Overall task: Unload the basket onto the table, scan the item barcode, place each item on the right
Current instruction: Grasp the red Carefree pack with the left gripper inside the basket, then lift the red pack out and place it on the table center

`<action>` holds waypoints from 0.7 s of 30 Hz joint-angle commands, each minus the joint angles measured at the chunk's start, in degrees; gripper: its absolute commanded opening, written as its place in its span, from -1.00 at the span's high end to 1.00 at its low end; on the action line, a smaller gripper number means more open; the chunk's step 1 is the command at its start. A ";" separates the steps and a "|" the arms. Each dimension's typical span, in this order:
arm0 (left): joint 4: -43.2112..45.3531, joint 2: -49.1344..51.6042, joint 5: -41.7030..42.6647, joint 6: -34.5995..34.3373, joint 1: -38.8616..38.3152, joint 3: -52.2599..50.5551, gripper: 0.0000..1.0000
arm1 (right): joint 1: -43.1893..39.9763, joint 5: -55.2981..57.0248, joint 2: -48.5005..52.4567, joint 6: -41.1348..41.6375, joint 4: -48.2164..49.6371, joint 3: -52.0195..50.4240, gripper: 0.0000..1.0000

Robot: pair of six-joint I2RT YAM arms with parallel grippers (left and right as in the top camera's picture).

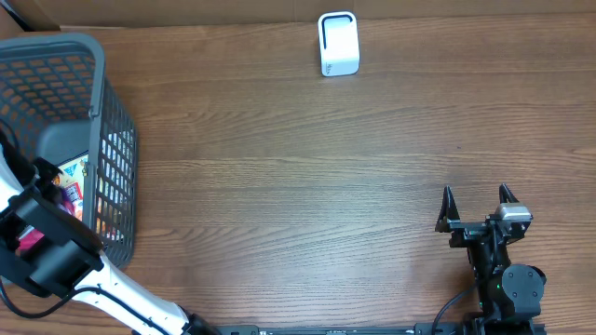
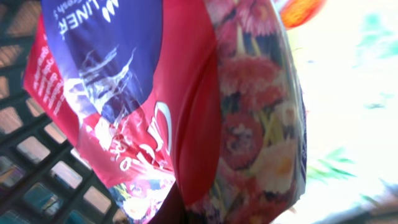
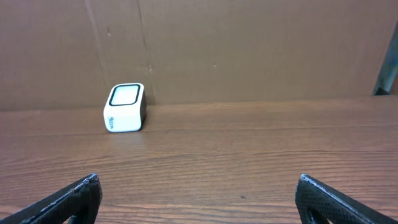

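Note:
The item is a glossy packet (image 2: 186, 93), red and blue with a flower print. It fills the left wrist view and lies inside the grey mesh basket (image 1: 112, 121). A bit of it shows from overhead as the packet (image 1: 72, 191) beside my left arm. My left gripper (image 2: 186, 211) reaches down into the basket, shut on a red fold of the packet; its fingers are almost wholly hidden. The white barcode scanner (image 1: 338, 44) stands at the table's far edge, also the scanner (image 3: 124, 107). My right gripper (image 1: 477, 200) rests open near the front right, holding nothing.
The basket's mesh wall (image 2: 37, 162) stands close on the left of the packet. A brown cardboard wall (image 3: 249, 50) backs the table behind the scanner. Wood tabletop (image 1: 298, 186) stretches between basket, scanner and right arm.

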 commanded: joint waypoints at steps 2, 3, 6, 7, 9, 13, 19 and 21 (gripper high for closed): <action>-4.70 -1.01 6.93 0.17 0.24 14.84 0.92 | 0.20 0.55 -0.63 -0.26 0.42 -0.59 -1.00; -5.75 -1.40 8.09 0.33 0.24 17.77 0.92 | 0.20 0.55 -0.63 -0.26 0.42 -0.59 -1.00; -7.54 -3.41 12.96 1.86 0.24 24.90 0.92 | 0.20 0.55 -0.63 -0.26 0.42 -0.59 -1.00; -7.91 -4.37 15.63 2.89 0.24 26.99 0.92 | 0.20 0.55 -0.63 -0.26 0.42 -0.59 -1.00; -7.89 -6.75 21.51 4.72 0.24 30.01 0.92 | 0.20 0.55 -0.63 -0.26 0.42 -0.59 -1.00; -5.73 -14.97 33.88 5.25 -0.26 32.61 0.92 | 0.20 0.55 -0.63 -0.26 0.42 -0.59 -1.00; -1.20 -27.65 36.13 5.22 -8.26 32.61 0.91 | 0.20 0.55 -0.63 -0.26 0.42 -0.59 -1.00; -1.11 -29.92 36.13 5.22 -12.70 32.61 0.92 | 0.20 0.55 -0.63 -0.26 0.42 -0.59 -1.00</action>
